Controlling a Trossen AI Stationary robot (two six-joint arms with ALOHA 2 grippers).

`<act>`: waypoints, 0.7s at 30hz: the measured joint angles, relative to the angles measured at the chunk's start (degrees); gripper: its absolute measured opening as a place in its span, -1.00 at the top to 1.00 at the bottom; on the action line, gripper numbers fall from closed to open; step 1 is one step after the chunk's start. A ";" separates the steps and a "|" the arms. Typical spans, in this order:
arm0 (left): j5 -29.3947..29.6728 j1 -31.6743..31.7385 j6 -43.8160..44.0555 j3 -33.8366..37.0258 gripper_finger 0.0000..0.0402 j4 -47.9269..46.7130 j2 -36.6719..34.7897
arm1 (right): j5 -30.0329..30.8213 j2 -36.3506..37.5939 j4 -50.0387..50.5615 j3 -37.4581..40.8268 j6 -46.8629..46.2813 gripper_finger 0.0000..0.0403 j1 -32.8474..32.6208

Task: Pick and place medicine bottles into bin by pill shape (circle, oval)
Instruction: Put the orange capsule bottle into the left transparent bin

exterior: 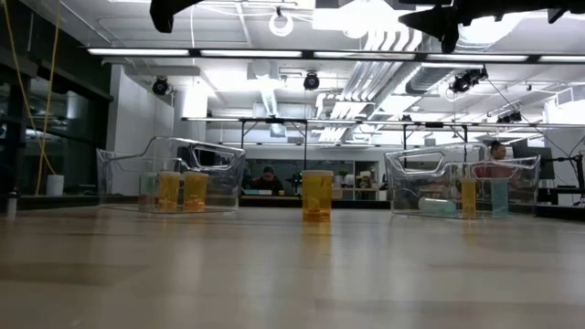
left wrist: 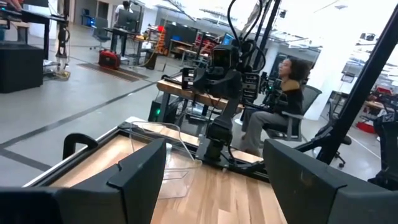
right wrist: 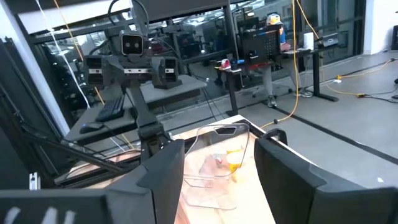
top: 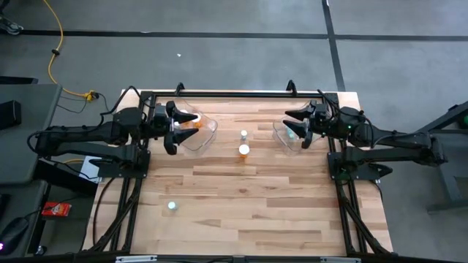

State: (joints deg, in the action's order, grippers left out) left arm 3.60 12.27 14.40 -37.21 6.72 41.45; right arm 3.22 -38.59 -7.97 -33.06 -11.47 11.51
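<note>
Medicine bottles are seen in three places. Orange ones with white caps are noted inside the left clear bin [top: 201,131], where at least two [exterior: 170,191] stand side by side in the low view. In the right clear bin [top: 285,135] one orange bottle [exterior: 468,196] stands upright beside pale teal ones; the exact count there cannot be told.

On the bare wooden table [top: 248,197], between the two bins, one orange bottle [top: 244,151] stands upright, with a smaller pale bottle [top: 243,135] just beside it toward the far edge. A third, pale bottle [top: 172,206] stands alone near the table's front left, well apart from the others.

The left gripper [top: 183,126] is held above the left bin, raised off the table; its fingers [left wrist: 140,174] are spread apart and nothing is held between them. The right gripper [top: 298,124] is held above the right bin, likewise raised; its fingers [right wrist: 165,171] are parted and empty. In the low view both arms appear only at the upper edge, clear of the bins.

A seated person [left wrist: 283,106] is visible in the room beyond the table. Other workbenches and equipment are recorded in the background.
</note>
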 joint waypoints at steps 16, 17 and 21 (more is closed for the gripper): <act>0.01 0.00 0.42 0.00 -0.28 0.00 0.00 | 0.80 -2.02 -0.86 0.00 -8.30 0.07 -0.20; 0.02 0.00 0.41 0.00 -0.28 0.00 0.00 | 0.81 -3.18 -1.24 0.00 -8.64 0.07 -0.60; 0.02 0.02 0.43 0.00 -0.28 0.00 0.00 | 0.77 -9.73 -3.35 0.00 -7.69 0.07 -3.01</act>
State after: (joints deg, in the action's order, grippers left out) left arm 3.62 12.29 14.83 -37.21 6.72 41.45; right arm 3.99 -48.32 -11.32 -33.06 -19.16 8.50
